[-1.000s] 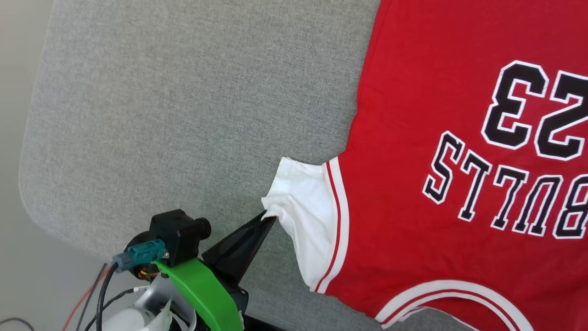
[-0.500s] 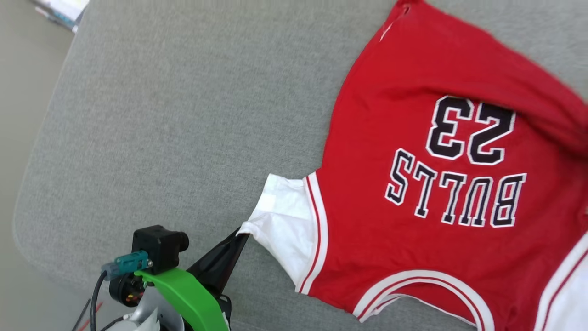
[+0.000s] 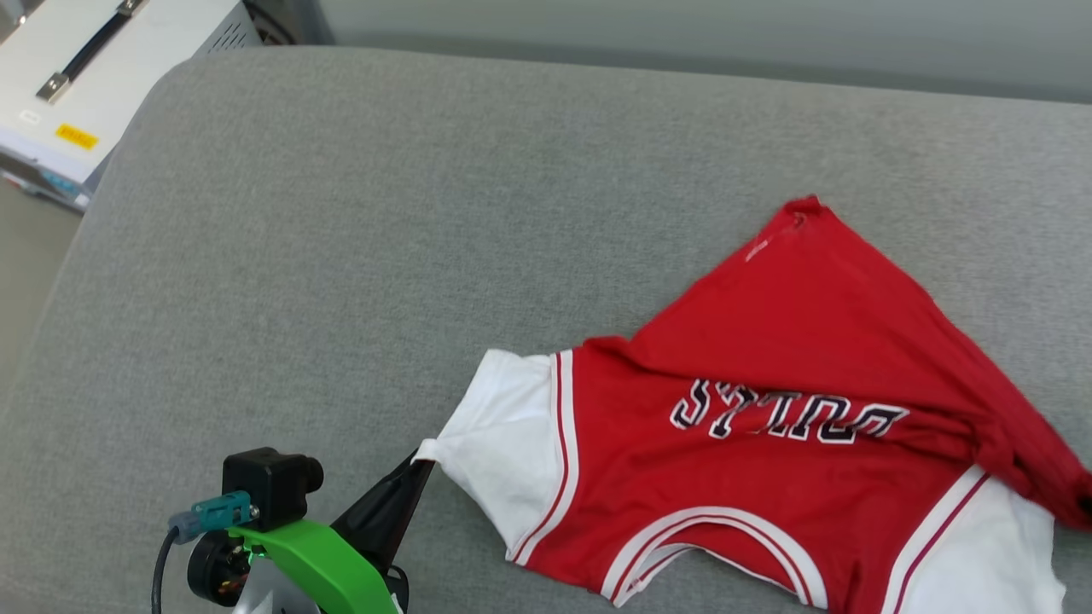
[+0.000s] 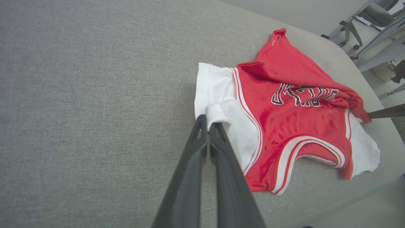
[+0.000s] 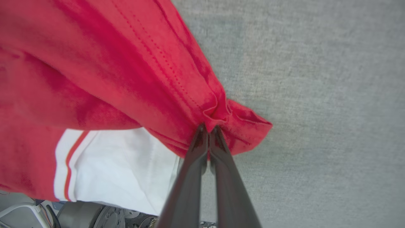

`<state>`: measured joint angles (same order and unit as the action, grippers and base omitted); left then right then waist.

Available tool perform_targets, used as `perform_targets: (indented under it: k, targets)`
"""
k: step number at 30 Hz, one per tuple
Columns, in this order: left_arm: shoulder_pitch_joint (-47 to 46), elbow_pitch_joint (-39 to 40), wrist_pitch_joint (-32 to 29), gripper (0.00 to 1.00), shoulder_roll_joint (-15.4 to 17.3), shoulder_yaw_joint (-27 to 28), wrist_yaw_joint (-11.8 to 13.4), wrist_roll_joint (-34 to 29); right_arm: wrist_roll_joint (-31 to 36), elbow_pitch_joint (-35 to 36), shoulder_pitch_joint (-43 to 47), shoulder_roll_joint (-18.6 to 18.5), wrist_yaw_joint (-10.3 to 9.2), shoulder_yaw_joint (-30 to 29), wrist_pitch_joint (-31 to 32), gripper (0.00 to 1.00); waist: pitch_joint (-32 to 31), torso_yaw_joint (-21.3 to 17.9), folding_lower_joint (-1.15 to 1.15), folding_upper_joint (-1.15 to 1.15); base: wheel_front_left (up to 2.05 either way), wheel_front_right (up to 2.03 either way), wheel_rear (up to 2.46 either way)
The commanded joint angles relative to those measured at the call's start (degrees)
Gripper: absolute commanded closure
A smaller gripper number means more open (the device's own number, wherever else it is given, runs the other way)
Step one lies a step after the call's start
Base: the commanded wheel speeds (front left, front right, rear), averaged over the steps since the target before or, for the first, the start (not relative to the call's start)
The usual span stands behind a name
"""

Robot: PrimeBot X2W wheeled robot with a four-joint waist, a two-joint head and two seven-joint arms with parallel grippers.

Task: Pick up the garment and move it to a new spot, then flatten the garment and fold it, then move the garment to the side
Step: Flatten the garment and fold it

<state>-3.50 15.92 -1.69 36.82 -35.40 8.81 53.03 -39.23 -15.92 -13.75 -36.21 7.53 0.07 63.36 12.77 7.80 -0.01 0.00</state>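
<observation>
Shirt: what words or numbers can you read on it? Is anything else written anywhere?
"BULLS": dark, white-edged letters on the shirt, upside down in the head view and partly tucked under a red fold.
Too small to read: the yellow sticker on the white box.

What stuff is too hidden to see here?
- Head view: the garment's own folded-over flap covers the tops of the lettering.
- Head view: the bottom edge cuts off the white sleeve on the robot's right.
- Left wrist view: the frame edge cuts off the right pincer.
- Head view: the yellow label is too small to read.
</observation>
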Motion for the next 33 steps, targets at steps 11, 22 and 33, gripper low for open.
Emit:
perform_targets:
  k: [11, 22, 33]
  targets:
    - [1.0, -0.72, 1.87, 1.0, -0.9, 0.3, -0.38, 0.75, 1.47, 6.95, 15.15, 6.17, -0.04, -6.67, 1.6, 1.0, -4.13, -3.22, 0.01, 0.0, 0.0, 0.0, 0.0]
    - [0.16, -0.64, 2.16, 1.0, -1.01, 0.02, -0.85, 0.24, 1.92, 15.95, 13.24, 5.68, -0.04, -7.94, 3.69, 0.0, -3.01, -2.83, 0.01, 0.0, 0.0, 0.0, 0.0]
    - [-2.09, 1.03, 2.14, 1.0, -1.59, -0.73, -1.35, -1.23, 1.36, 27.94, -0.21, 6.7, -0.04, -5.87, 9.07, 0.0, 1.26, 0.66, 0.01, 0.0, 0.0, 0.0, 0.0]
